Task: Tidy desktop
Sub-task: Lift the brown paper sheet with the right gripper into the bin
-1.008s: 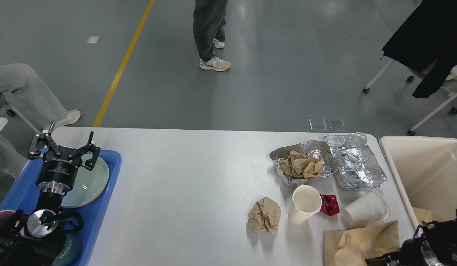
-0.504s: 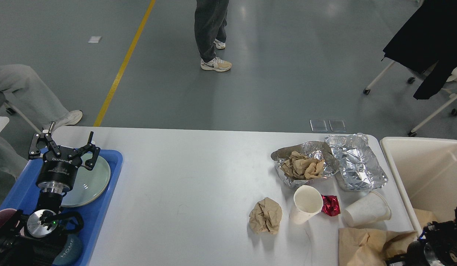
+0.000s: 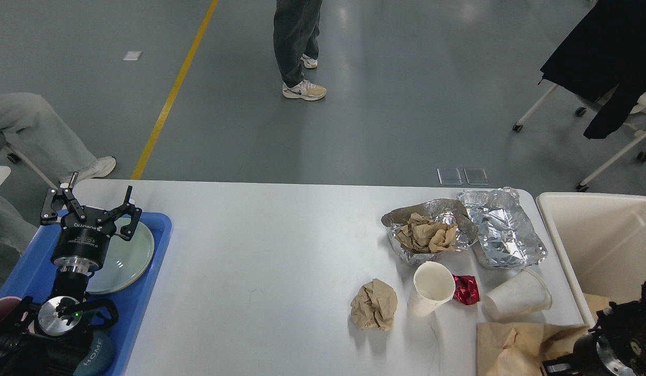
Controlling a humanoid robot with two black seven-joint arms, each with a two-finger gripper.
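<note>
Most of the litter remains on the white counter near the cream bin: paper wad, two cups, foil trays; left hand spread empty, right hand's state unreadable.

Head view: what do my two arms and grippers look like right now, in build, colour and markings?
The left gripper is black, with two linkage fingers on a round black body bearing small white lettering. Below it sit a silver collar and a polished round joint cap with a green light. The right arm shows only at the lower right corner: black housing, a silver ring and a black cable. Its gripper's fingers cannot be made out.
</note>
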